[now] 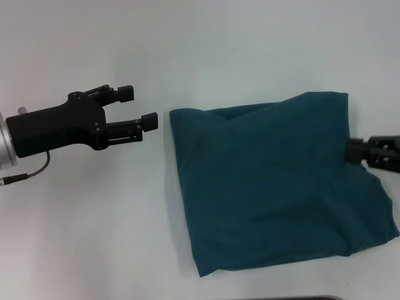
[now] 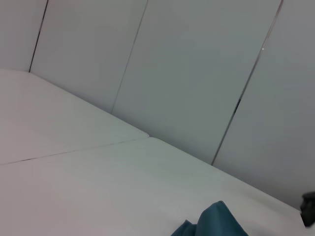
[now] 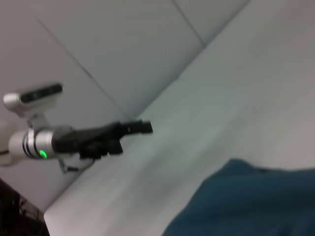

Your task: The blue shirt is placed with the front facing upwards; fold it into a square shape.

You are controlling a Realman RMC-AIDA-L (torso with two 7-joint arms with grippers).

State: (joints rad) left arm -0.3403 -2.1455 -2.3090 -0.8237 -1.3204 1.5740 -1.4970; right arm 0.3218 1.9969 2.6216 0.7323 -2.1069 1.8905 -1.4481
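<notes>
Beside the folded blue shirt [image 1: 275, 181], left tool [image 1: 139, 107] released; right tool [image 1: 351, 150] half cut off, grip unreadable

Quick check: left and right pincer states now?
Left pincer: open, empty, beside the blue shirt.
Right pincer: at the shirt's edge, cannot be told.

Bare table [image 1: 94, 237] lies open around the blue shirt [image 1: 275, 187], unobstructed.

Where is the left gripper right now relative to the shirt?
In the head view the left gripper hangs open over bare table on the robot's left, just off the folded blue shirt's left edge and not touching it.
</notes>
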